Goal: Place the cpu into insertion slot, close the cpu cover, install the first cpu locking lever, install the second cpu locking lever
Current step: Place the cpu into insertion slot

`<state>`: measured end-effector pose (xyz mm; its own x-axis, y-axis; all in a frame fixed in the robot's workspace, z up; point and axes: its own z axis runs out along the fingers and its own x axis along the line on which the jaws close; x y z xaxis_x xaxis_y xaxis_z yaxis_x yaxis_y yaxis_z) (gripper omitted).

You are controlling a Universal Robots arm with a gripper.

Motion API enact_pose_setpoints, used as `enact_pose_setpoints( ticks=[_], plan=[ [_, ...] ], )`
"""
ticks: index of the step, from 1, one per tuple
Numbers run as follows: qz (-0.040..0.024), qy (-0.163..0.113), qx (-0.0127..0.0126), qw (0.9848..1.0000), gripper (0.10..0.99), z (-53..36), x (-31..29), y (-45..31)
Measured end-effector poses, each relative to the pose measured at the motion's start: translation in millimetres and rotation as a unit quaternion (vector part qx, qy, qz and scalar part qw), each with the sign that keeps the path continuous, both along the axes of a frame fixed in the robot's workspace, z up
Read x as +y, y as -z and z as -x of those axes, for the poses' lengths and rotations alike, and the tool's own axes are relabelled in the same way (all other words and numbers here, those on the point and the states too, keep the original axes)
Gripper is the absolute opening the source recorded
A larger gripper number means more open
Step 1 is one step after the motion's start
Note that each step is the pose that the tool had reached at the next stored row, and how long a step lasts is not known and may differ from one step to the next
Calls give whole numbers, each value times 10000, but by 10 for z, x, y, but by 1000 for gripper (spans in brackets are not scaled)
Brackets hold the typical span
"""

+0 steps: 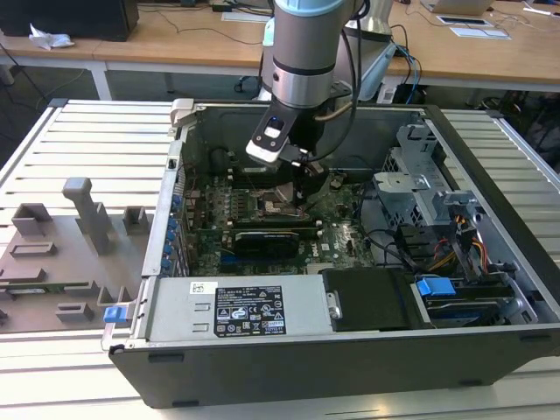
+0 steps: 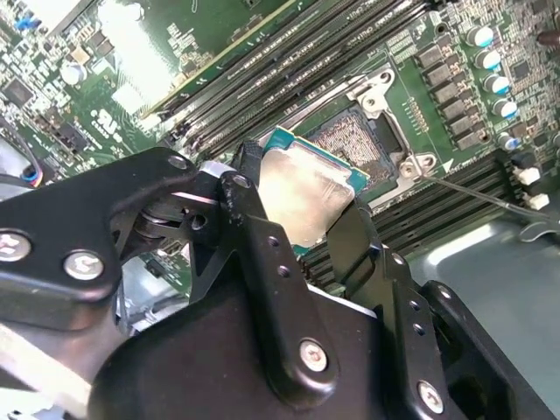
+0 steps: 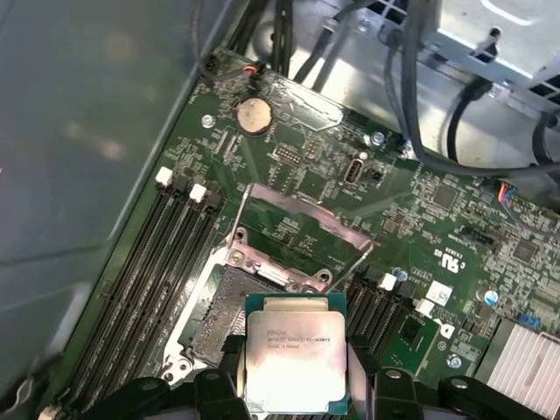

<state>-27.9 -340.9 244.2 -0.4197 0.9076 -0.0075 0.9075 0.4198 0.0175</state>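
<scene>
Over the insertion slot [image 2: 360, 144], pinching the cpu [image 2: 306, 194] in the hand [image 2: 302, 208].
Grips the cpu by two opposite edges between black fingers [image 2: 258, 236], close above one side of the slot, not yet seated inside. Shows the cpu cover [image 3: 276, 269] raised open at one edge of the slot and long memory slots [image 3: 140, 262] along both its sides.

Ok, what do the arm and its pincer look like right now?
The arm is a silver-grey cylinder with a pale blue band on top, black cables running alongside. The pincer is matt black, with flat linked fingers fastened by silver screws.
</scene>
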Motion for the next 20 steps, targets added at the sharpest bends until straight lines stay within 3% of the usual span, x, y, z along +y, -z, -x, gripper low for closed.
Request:
enact_pose_setpoints(
  ticks=[7, 12, 18, 20],
  plan=[
    [11, 474, 0, 9989, 545, 0, 0, 2],
    [22, 788, 0, 9969, 545, 0, 0, 3],
    [30, 1144, 0, 9934, 545, 0, 0, 6],
    [32, 1338, 0, 9910, 545, 0, 0, 8]
  ],
)
